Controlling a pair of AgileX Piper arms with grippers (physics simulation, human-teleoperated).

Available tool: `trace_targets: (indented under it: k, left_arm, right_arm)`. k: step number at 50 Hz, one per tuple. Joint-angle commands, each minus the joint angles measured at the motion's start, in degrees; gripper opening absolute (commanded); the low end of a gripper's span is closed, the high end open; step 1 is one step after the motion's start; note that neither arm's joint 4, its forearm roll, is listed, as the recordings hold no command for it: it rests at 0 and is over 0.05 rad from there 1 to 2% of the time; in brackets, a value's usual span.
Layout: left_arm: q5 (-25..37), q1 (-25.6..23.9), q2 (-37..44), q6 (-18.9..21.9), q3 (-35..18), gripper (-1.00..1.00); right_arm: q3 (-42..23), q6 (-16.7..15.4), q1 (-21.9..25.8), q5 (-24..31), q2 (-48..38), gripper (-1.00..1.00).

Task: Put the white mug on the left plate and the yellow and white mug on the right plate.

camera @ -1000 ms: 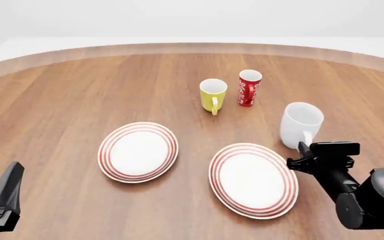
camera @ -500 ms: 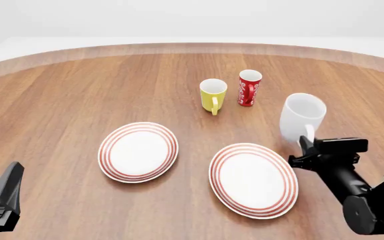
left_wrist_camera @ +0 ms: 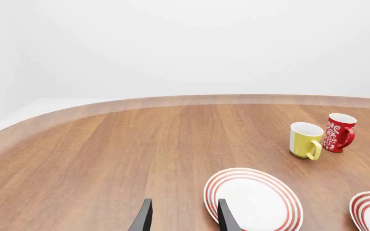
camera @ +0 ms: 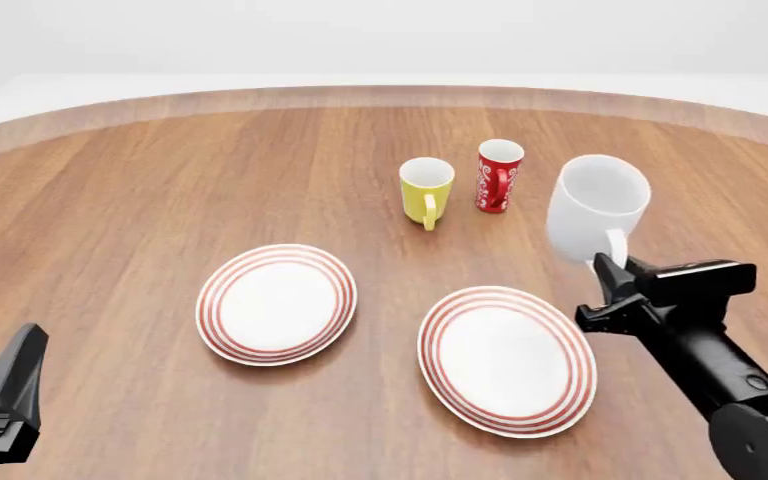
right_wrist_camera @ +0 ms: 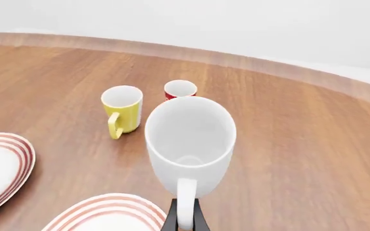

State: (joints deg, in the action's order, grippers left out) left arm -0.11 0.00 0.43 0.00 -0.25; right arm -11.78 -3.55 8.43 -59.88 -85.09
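Observation:
The white mug (camera: 598,208) hangs above the table, right of the red cup, a little tilted. My right gripper (camera: 610,272) is shut on its handle (right_wrist_camera: 185,204) from the near side. The yellow and white mug (camera: 426,190) stands upright at the middle back, its handle toward me; it also shows in the right wrist view (right_wrist_camera: 122,109). The left plate (camera: 277,303) and the right plate (camera: 507,358) lie flat and bare in front of the mugs. My left gripper (left_wrist_camera: 183,219) is open and empty, low at the near left edge (camera: 8,390).
A slim red cup (camera: 498,175) with white markings stands just right of the yellow mug, close to the raised white mug. The round wooden table's far rim (camera: 384,95) curves behind them.
My right gripper has lifted the white mug off the table by its handle and carried it up and slightly left. The left arm has not moved.

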Motion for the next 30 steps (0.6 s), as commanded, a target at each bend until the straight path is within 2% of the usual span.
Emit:
trace_targets:
  k: [1, 11, 18, 23, 30]
  left_arm:
    - [0.00, 0.00, 0.00, 0.00, 0.00, 1.00]
    - [0.00, 0.00, 0.00, 0.00, 0.00, 1.00]
    - [0.00, 0.00, 0.00, 0.00, 0.00, 1.00]
    - [0.00, 0.00, 0.00, 0.00, 0.00, 1.00]
    - [0.00, 0.00, 0.00, 0.00, 0.00, 1.00]
  right_arm:
    - [0.78, -0.61, 3.67, 5.87, 8.71, -1.00]
    - [0.44, -1.12, 7.12, 10.48, 14.08, -1.00]
    - [-1.24, -1.39, 11.24, 14.73, 17.49, -1.00]
    - [-2.38, -0.47, 13.49, 16.09, 18.40, -1.00]
    - [-4.43, -0.88, 16.53, 17.93, 18.57, -1.00]
